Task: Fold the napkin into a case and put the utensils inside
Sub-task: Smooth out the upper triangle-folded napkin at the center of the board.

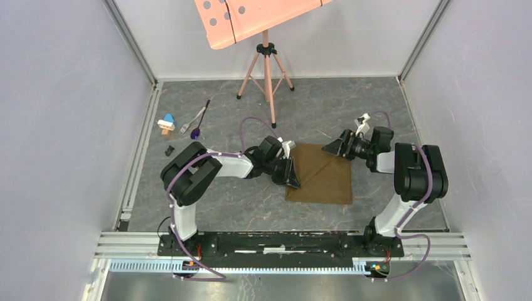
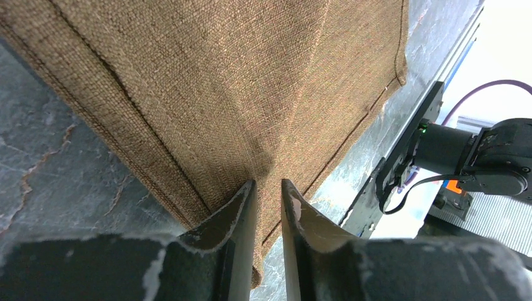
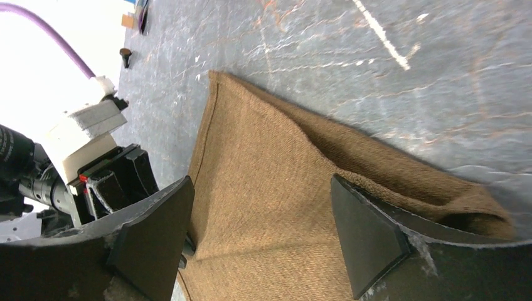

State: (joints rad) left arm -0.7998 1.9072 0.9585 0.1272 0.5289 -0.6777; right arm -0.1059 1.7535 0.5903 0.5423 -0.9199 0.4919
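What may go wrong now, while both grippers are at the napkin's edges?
The left gripper pinches only a thin bit of the napkin at its edge, so the cloth may slip out when lifted. The right gripper stands open over a raised, rumpled corner; closing there may catch a fold unevenly and give a skewed crease.

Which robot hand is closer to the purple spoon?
Left. The left gripper is at the napkin edge toward the spoon; the right gripper hovers at its far edge, farther off.
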